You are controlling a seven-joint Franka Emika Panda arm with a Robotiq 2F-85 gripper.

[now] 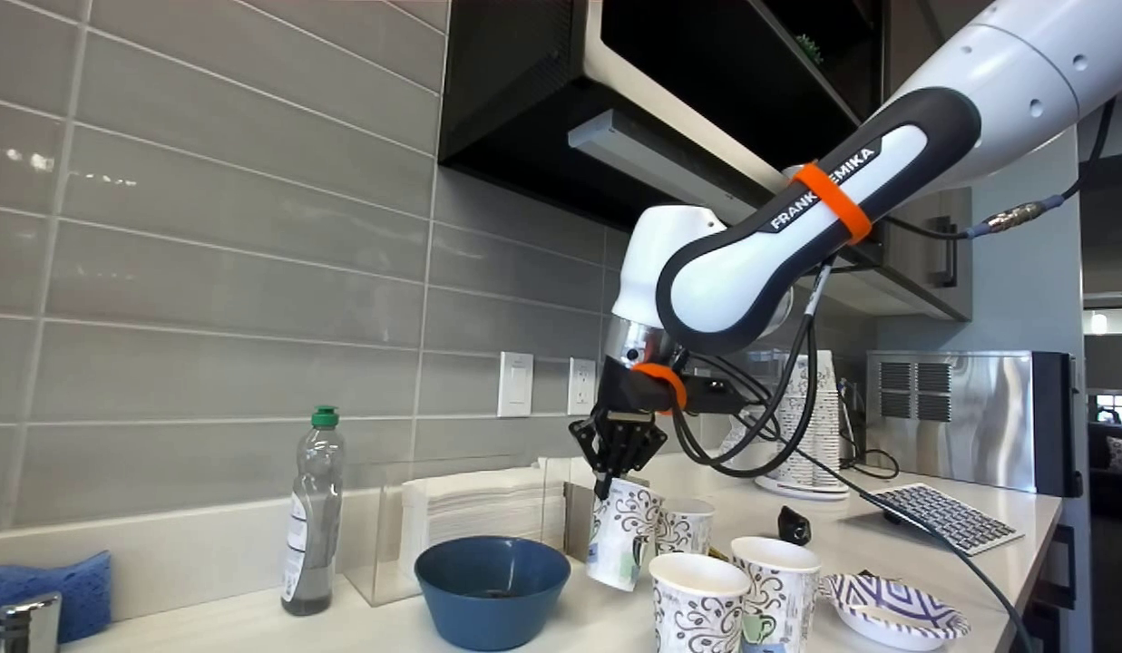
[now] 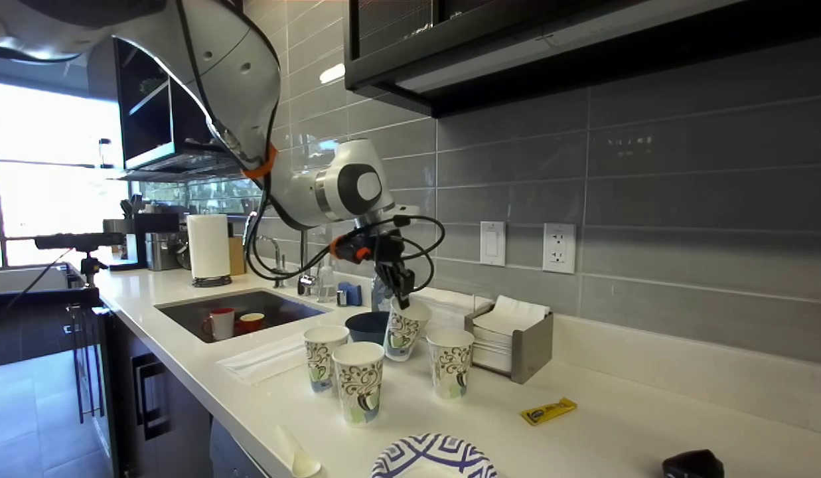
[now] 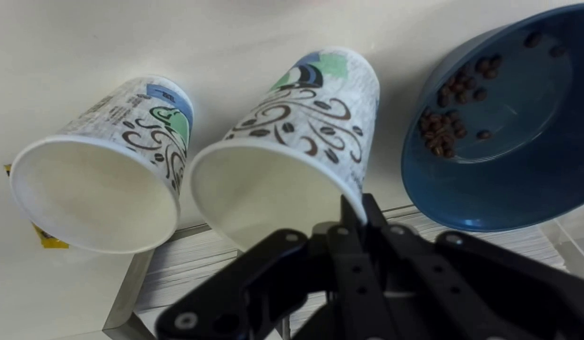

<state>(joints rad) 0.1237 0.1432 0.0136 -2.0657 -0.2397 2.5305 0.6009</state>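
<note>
Grey tiles (image 1: 243,272) back the white counter (image 1: 252,628) in an exterior view. A sink (image 2: 274,302) and bright window (image 2: 52,133) show in an exterior view. Wrist view: the gripper (image 3: 361,212) pinches a tilted paper cup (image 3: 301,123) by its rim, near a blue bowl (image 3: 490,193).

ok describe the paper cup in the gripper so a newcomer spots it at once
On the white countertop along the gray tiled wall, find the blue bowl with coffee beans. Beside it is a swirl-printed paper cup. Unlike the three upright cups nearby, it tilts, its rim pinched by the gripper.
</note>
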